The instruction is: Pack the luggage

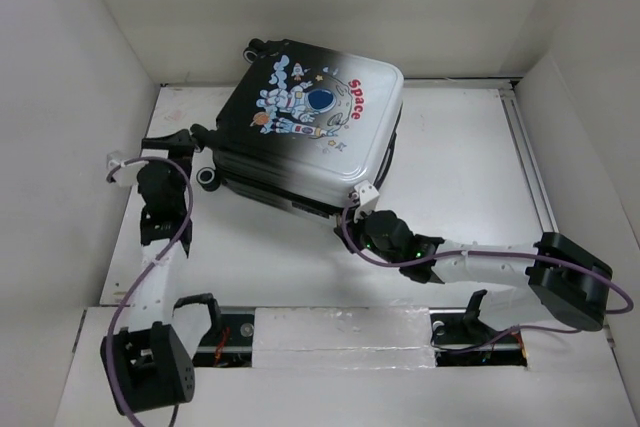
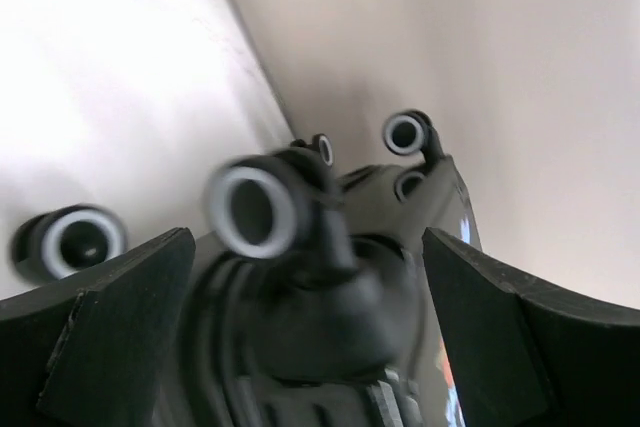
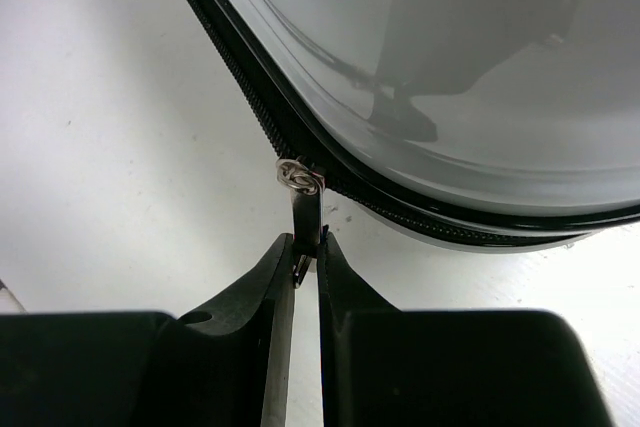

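The luggage [image 1: 310, 122] is a small black-and-white suitcase with an astronaut and red "Space" print, lying flat and closed at the table's middle back. My right gripper [image 1: 362, 209] is at its near corner, shut on the metal zipper pull [image 3: 305, 217], whose tab is pinched between my fingertips [image 3: 285, 267]. The zipper track [image 3: 250, 112] runs along the white shell [image 3: 450, 77]. My left gripper [image 1: 180, 139] is open at the suitcase's left end, its fingers [image 2: 110, 317] on either side of the wheel corner, with a caster wheel [image 2: 255, 209] close in front.
White walls enclose the table on the left, back and right. A metal rail [image 1: 530, 167] runs along the right side. A taped strip [image 1: 340, 332] and the arm bases sit at the near edge. More caster wheels [image 2: 405, 134] show against the wall.
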